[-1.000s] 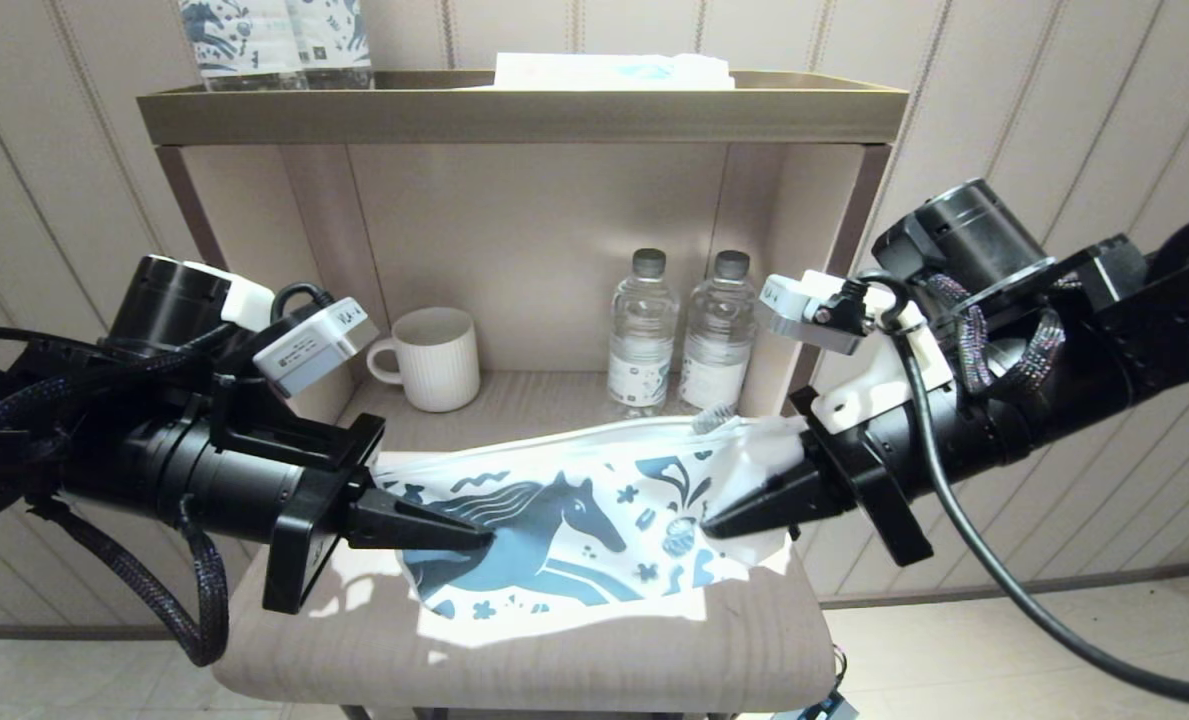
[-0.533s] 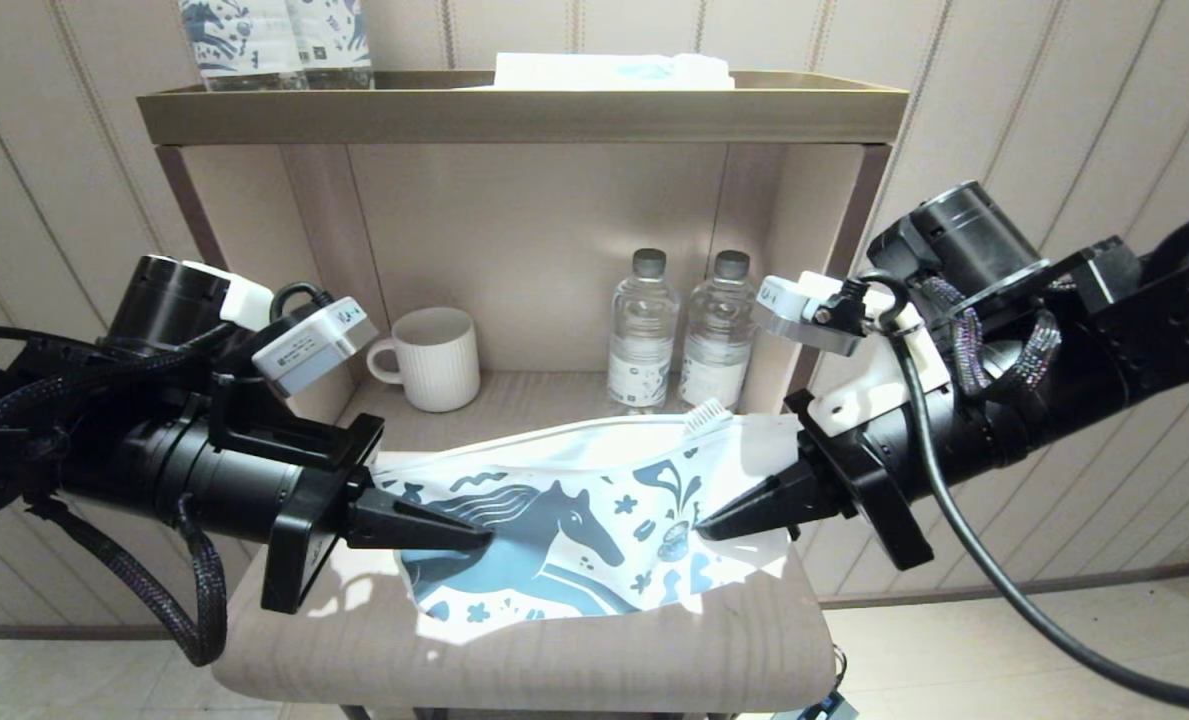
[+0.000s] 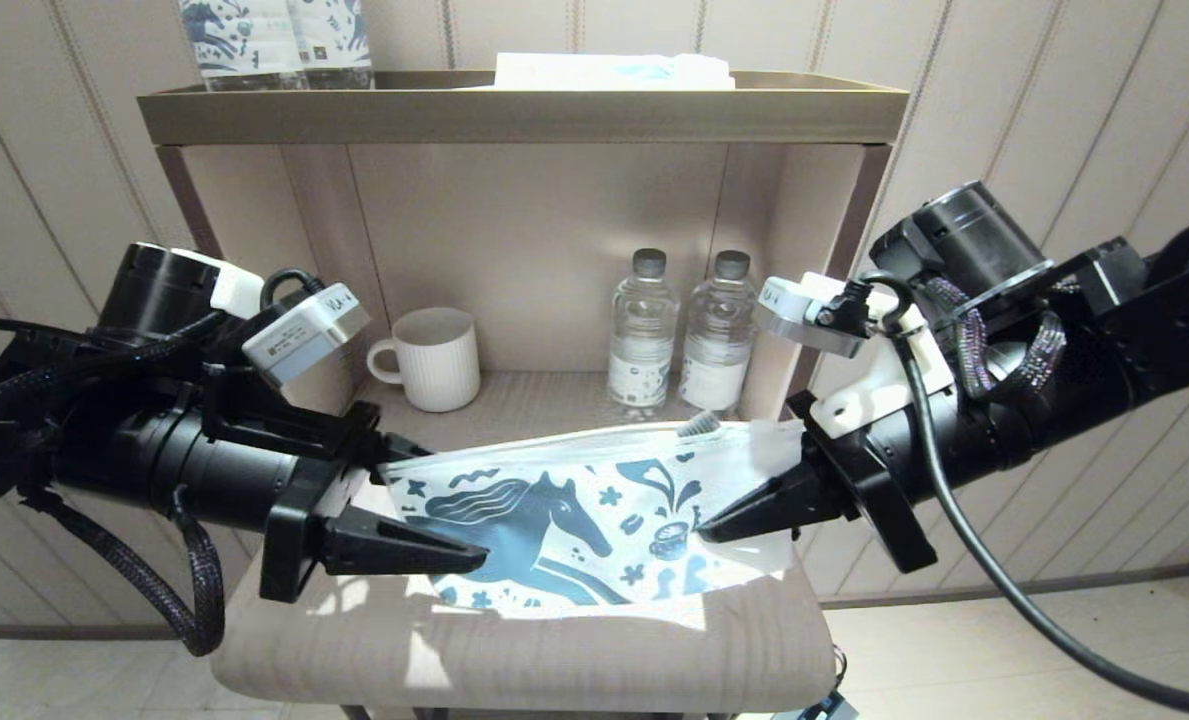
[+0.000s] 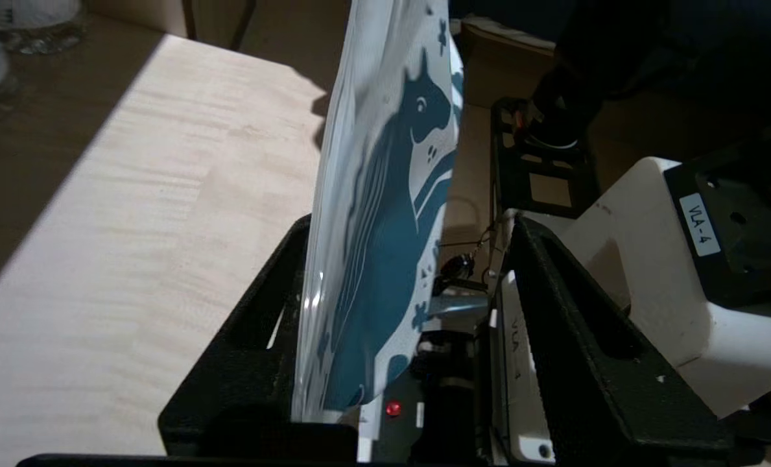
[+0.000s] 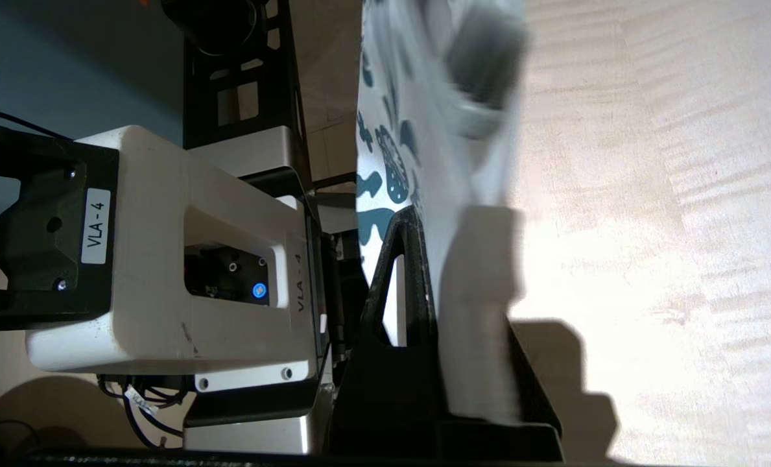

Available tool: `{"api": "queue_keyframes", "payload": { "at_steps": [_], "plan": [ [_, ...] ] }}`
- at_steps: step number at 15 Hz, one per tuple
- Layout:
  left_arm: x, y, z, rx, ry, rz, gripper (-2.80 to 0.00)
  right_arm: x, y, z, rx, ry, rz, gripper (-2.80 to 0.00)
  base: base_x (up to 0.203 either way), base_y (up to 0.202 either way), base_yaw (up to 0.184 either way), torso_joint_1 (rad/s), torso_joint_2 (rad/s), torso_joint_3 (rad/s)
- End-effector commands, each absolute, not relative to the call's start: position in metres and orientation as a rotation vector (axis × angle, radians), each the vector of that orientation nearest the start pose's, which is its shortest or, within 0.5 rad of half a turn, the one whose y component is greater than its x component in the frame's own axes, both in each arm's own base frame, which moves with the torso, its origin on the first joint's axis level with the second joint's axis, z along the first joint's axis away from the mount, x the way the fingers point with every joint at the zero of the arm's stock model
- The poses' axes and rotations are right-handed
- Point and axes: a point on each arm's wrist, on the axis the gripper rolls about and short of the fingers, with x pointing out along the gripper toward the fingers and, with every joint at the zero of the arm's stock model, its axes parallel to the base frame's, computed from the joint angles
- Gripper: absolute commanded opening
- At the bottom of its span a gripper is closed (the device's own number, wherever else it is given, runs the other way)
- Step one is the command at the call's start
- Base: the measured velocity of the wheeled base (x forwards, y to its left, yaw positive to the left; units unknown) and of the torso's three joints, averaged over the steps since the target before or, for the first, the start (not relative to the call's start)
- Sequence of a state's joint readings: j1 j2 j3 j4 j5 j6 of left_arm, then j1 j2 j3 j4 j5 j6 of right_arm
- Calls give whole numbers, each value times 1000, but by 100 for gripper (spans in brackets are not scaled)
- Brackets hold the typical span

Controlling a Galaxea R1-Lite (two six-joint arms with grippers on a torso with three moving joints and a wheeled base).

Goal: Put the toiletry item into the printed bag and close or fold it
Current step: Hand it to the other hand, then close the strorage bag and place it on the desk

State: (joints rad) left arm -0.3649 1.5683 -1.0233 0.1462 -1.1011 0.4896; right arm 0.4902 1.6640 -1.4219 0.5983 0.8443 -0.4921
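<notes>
Pouch (image 3: pixel 574 525) is sagging: left pincer (image 3: pixel 434 500) is gaping, gripping nothing, so right pincer (image 3: pixel 716 520), clamping pouch, should be lowering it flat with toothbrush (image 3: pixel 699 424) inside.

I am seeing the printed bag (image 3: pixel 574 520) showing white with a dark blue horse, flowers and squiggles; behind it, a ribbed white mug (image 3: pixel 434 358) and beige shelf (image 3: pixel 524 115).

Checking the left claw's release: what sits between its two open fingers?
The printed pouch edge, standing between the left claw fingers, shown in the left wrist view.
</notes>
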Motion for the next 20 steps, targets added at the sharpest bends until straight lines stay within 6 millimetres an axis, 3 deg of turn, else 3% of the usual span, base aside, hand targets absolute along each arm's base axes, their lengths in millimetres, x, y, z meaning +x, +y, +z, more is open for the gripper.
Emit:
{"api": "queue_keyframes", "payload": {
  "at_steps": [1,5,9,14,19,20],
  "plan": [
    [236,-100,226,119,305,-1490,0,235,144,261,-234,554,1429,-280,0,0,0,0,0,0],
    [238,-63,254,102,186,-1417,0,230,138,263,-316,486,1317,-280,0,0,0,0,0,0],
    [237,-62,252,103,186,-1418,0,230,145,253,-433,447,1154,-280,0,0,0,0,0,0],
    [238,-77,256,78,234,-1431,0,233,152,237,-483,473,1084,-280,0,0,0,0,0,0],
    [242,-105,286,-50,377,-1242,0,233,157,240,-486,451,1095,-280,0,0,0,0,0,0],
    [243,-111,287,-57,386,-1202,-280,232,159,240,-488,451,1100,-280,0,0,0,0,0,0]
  ]
}}
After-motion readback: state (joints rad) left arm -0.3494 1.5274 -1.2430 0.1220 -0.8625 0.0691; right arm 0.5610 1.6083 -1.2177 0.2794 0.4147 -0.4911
